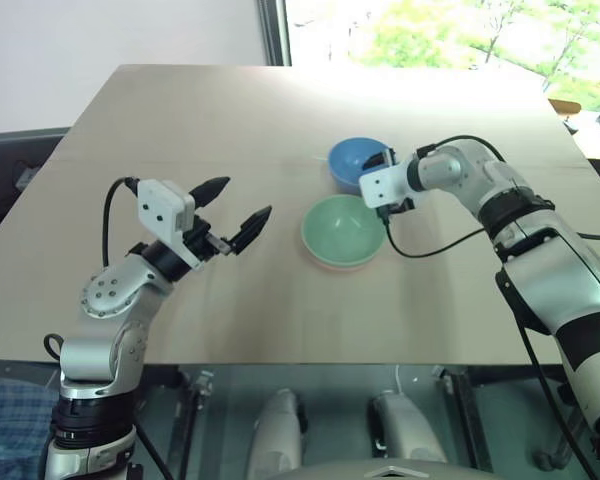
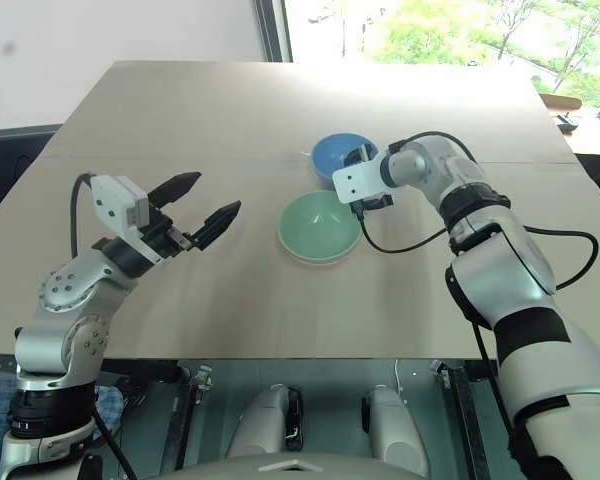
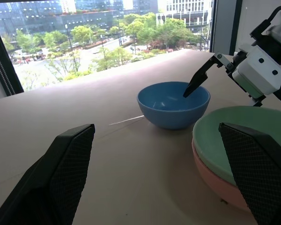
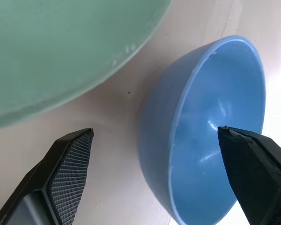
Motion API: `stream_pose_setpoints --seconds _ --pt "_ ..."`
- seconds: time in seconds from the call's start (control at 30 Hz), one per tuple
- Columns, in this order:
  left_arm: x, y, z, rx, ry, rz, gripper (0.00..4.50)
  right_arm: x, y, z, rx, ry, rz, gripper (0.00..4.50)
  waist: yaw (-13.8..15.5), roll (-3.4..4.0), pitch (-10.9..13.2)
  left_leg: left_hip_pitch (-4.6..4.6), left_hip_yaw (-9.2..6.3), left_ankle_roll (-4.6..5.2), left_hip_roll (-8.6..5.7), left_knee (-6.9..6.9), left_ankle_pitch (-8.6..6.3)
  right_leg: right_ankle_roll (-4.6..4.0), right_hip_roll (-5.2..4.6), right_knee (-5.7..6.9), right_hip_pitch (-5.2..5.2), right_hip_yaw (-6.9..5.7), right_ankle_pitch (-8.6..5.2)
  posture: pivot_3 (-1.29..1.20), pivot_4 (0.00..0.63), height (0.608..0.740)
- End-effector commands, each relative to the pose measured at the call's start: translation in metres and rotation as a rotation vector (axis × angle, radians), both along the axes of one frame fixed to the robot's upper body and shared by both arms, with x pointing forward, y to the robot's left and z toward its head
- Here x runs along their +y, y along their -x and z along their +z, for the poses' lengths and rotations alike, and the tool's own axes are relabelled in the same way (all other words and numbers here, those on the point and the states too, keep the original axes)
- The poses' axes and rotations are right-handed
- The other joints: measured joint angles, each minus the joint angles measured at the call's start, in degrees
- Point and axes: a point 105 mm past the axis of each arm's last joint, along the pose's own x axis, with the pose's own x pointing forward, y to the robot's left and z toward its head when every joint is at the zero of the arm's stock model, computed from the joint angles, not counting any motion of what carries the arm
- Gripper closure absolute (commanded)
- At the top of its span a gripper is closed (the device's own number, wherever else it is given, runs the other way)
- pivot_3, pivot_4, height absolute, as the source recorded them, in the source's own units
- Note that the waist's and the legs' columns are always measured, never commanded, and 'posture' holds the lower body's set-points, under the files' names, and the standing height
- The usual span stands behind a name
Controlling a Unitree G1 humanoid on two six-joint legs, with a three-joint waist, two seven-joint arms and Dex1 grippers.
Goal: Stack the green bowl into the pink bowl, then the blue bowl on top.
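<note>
Green bowl (image 1: pixel 342 230) nested in pink bowl (image 1: pixel 342 264), blue bowl (image 1: pixel 352 160) just behind, right end effector (image 1: pixel 385 165) at its rim

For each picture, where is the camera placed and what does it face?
Left and right eye views: on the head, facing down at the table; both arms show.
Left wrist view: facing the blue bowl and the green bowl nested in the pink bowl; own fingers and the right gripper show.
Right wrist view: facing the blue bowl's rim; own fingers straddle it.
All share the blue bowl.
</note>
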Motion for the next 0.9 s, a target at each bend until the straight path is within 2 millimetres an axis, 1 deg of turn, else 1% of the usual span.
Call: stream_pose_setpoints --seconds 0.03,0.13,0.2,0.27,0.37,0.43,0.47,0.53,0.63,0.67,0.77,0.9 --pt "0.0 0.007 0.016 -0.079 -0.015 0.009 0.0 0.005 -0.002 0.016 -0.05 -0.004 0.022 1.57 0.0 0.0 0.0 0.0 0.0 0.0 0.0 0.0 0.0 0.0 0.0 0.0 0.0 0.0 0.0 0.0 0.15 0.74" --pt "0.0 0.007 0.016 -0.078 -0.014 0.011 0.0 0.004 -0.002 0.014 -0.048 0.002 0.018 2.67 0.0 0.0 0.0 0.0 0.0 0.0 0.0 -0.01 0.0 0.0 0.0 0.0 0.0 0.0 0.0 0.0 0.15 0.74" --pt "0.0 0.007 0.016 -0.078 -0.014 0.011 0.0 0.003 -0.002 0.014 -0.047 -0.001 0.015 3.64 0.0 0.0 0.0 0.0 0.0 0.0 0.0 -0.01 0.0 0.0 0.0 0.0 0.0 0.0 0.0 0.0 0.15 0.74" --pt "0.0 0.005 0.016 -0.077 -0.014 0.012 0.0 0.003 -0.002 0.014 -0.046 -0.005 0.015 4.46 0.0 0.0 0.0 0.0 0.0 0.0 0.0 -0.01 0.0 0.0 0.0 0.0 0.0 0.0 0.0 0.0 0.15 0.74" --pt "-0.001 0.004 0.015 -0.075 -0.019 0.008 0.0 0.003 -0.001 0.014 -0.046 -0.009 0.023 4.46 0.0 0.0 0.0 0.0 0.01 0.0 0.0 -0.02 0.0 0.0 0.0 0.0 -0.01 0.01 0.0 0.0 0.15 0.74" --pt "-0.002 0.004 0.015 -0.075 -0.018 0.003 0.0 0.004 -0.001 0.017 -0.059 -0.021 0.035 4.46 0.0 0.0 0.0 0.0 0.0 0.0 0.0 -0.02 0.0 0.0 0.0 0.0 -0.01 0.0 0.0 0.0 0.15 0.74" --pt "-0.003 0.004 0.015 -0.075 -0.018 0.0 0.0 0.006 0.0 0.021 -0.067 -0.027 0.048 4.46 0.0 0.01 0.0 0.0 0.01 0.0 0.0 -0.02 0.0 0.0 0.0 0.0 -0.01 0.0 0.0 0.0 0.15 0.74" --pt "-0.005 0.003 0.014 -0.073 -0.019 -0.011 0.0 0.012 0.005 0.037 -0.081 -0.052 0.099 4.46 0.0 0.01 0.0 -0.01 0.0 0.0 0.0 -0.02 0.0 0.0 0.0 0.0 -0.01 0.0 0.0 0.0 0.15 0.74" --pt "-0.009 0.003 0.014 -0.075 -0.02 -0.037 0.0 0.019 0.019 0.06 -0.081 -0.064 0.208 4.46 0.0 0.02 0.0 -0.02 0.0 0.0 0.0 -0.03 0.0 0.0 0.0 -0.01 -0.02 0.0 0.0 0.0 0.15 0.74" --pt "-0.01 0.003 0.014 -0.076 -0.019 -0.043 0.0 0.021 0.022 0.065 -0.08 -0.066 0.231 4.46 0.0 0.02 0.0 -0.02 0.0 0.0 0.0 -0.04 0.0 0.0 0.0 -0.02 -0.02 0.0 0.0 0.0 0.15 0.74" --pt "-0.014 0.002 0.012 -0.07 -0.031 -0.08 0.0 0.027 0.042 0.084 -0.073 -0.066 0.324 4.46 0.1 0.03 0.0 -0.02 0.0 0.0 0.0 -0.04 0.0 0.0 0.0 -0.01 -0.02 0.0 0.0 0.0 0.15 0.74" --pt "-0.024 0.0 0.013 -0.074 -0.044 -0.139 0.0 0.026 0.073 0.092 -0.028 -0.025 0.414 4.46 0.4 0.02 0.0 -0.02 -0.02 0.01 0.0 -0.04 -0.01 0.0 0.0 -0.01 -0.01 -0.03 0.0 0.0 0.15 0.74"
